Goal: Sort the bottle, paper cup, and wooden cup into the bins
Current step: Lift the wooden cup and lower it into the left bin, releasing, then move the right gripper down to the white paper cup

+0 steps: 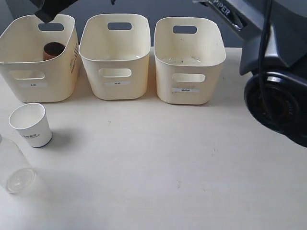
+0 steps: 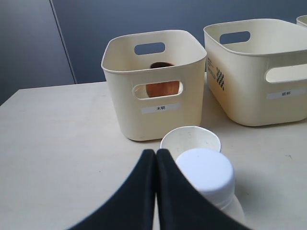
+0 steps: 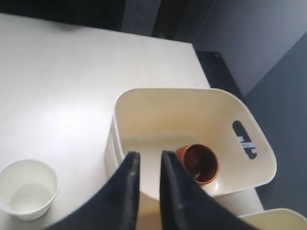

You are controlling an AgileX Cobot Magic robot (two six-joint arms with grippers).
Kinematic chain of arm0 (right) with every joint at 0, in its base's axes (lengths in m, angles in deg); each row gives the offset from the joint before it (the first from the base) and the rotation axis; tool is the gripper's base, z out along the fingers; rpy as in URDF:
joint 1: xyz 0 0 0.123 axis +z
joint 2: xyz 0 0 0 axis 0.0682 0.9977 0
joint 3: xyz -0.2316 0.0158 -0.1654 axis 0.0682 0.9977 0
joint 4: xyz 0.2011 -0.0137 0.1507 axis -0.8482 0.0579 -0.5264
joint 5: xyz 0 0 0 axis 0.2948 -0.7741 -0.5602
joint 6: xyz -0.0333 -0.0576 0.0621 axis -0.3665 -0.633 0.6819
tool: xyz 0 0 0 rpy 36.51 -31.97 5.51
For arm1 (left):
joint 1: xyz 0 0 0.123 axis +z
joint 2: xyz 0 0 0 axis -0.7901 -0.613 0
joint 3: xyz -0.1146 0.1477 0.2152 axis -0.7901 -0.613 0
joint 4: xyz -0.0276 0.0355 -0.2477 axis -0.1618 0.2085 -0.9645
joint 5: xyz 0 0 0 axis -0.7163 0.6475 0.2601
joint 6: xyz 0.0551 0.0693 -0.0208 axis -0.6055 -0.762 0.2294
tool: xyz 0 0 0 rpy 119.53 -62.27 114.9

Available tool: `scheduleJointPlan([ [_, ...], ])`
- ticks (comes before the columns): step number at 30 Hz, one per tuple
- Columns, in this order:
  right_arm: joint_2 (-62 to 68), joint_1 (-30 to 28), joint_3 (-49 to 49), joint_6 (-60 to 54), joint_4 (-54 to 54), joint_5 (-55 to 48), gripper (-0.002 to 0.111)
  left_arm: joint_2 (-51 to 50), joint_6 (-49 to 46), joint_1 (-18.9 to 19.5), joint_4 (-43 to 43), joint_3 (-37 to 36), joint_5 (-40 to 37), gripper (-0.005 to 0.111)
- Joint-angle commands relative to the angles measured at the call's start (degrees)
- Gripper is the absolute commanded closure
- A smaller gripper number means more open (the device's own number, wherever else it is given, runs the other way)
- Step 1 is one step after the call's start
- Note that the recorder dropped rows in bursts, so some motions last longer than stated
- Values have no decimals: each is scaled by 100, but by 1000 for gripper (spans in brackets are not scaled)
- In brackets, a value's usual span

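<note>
The dark-brown wooden cup stands inside the left bin; it also shows in the right wrist view and through the bin's handle cut-out. My right gripper hangs over that bin, open by a narrow gap and holding nothing; it enters the exterior view at the top left. The white paper cup stands upright in front of the left bin. The clear bottle sits at the lower left edge. My left gripper is shut and empty beside the bottle's white cap, with the paper cup just behind.
The middle bin and the right bin stand in a row with the left one at the table's back. The right arm's bulky joint covers the upper part of the right edge of the exterior view.
</note>
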Motion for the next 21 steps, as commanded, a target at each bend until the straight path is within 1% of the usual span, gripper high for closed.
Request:
scheduleJointPlan([
  [1,-293,25,-33,262,-3,-1046,109,-19,16,-5,10,7,79,107],
  [4,-395,55,-33,372,46,-1382,109,-19,16,-5,10,7,79,107],
  [6,-457,106,-33,446,275,-1540,109,-19,16,-5,10,7,79,107],
  [10,-574,328,-22,553,891,-1541,109,-19,16,-5,10,7,79,107],
  [12,-616,443,-22,553,1008,-1541,109,-19,16,-5,10,7,79,107],
  [21,-646,846,-22,372,1119,-1541,109,-19,16,-5,10,7,79,107],
])
